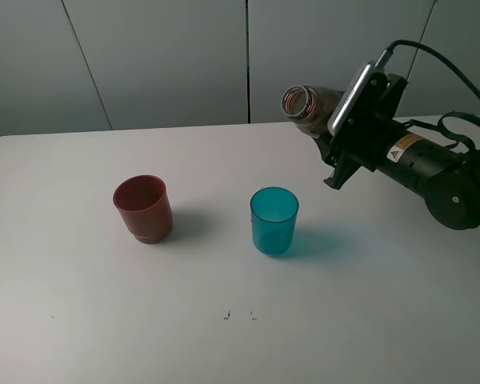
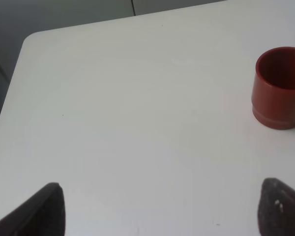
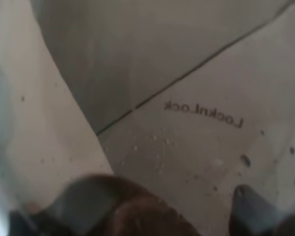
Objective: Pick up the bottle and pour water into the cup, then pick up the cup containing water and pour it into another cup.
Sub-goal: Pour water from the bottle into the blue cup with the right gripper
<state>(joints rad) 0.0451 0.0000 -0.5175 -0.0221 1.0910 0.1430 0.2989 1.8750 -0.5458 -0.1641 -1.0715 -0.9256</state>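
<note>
The right gripper (image 1: pixel 342 132) is clamped on the bottle (image 1: pixel 308 106) in the upper right of the high view, holding it in the air, tipped almost level, its open mouth facing left. Lower in the frame, just right of centre, the teal cup (image 1: pixel 274 220) stands upright on the white table (image 1: pixel 80 320). The red-brown cup (image 1: pixel 143 208) stands upright left of centre, well apart from it. The left gripper (image 2: pixel 162 211) hangs with its fingers spread wide over bare table, the red-brown cup off to one side

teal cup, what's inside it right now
No object shows inside the teal cup; through its translucent wall only teal shows. Whether it holds any water cannot be told.
</note>
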